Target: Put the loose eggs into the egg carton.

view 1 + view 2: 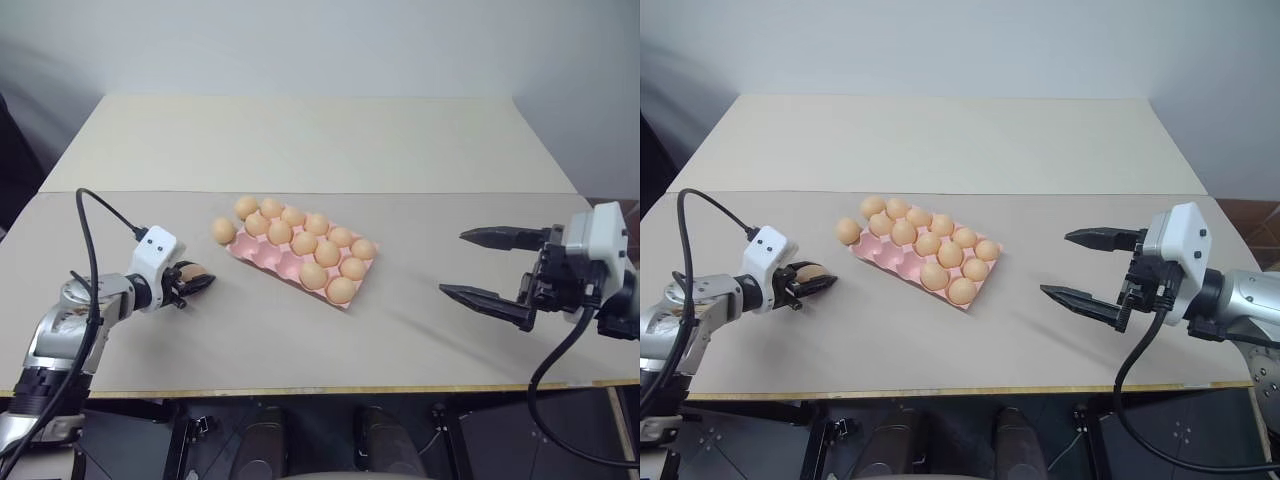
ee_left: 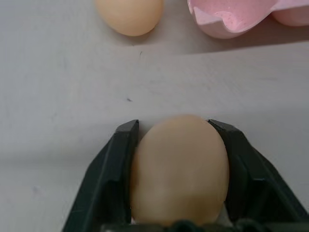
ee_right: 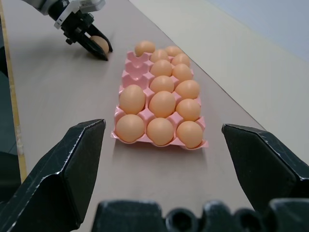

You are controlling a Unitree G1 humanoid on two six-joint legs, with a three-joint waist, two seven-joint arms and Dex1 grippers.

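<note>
On the pale tabletop (image 1: 300, 150) in front of us, the largest task item is the egg carton (image 1: 262, 257), a pink moulded tray lying at an angle near the middle, most of its cups filled and a few along its near edge still bare. To our right, the right pincer (image 1: 478, 266) hangs above the surface with its black fingers spread wide and nothing between them. To our left, the left pincer (image 1: 194, 283) sits low by the tabletop, closed around one egg (image 2: 178, 166), a finger pressing each flank of the shell. One more loose egg (image 1: 223, 231) lies on the tabletop just beside the carton's left corner. We judge these eggs light, stiff-shelled, smooth enough to slip and easy to crack, so the hold belongs across the widest middle with gentle pressure, as the held one is taken, and the release should be low into a cup. The carton looks light and could slide if nudged. We can read no brand, label or writing anywhere.
</note>
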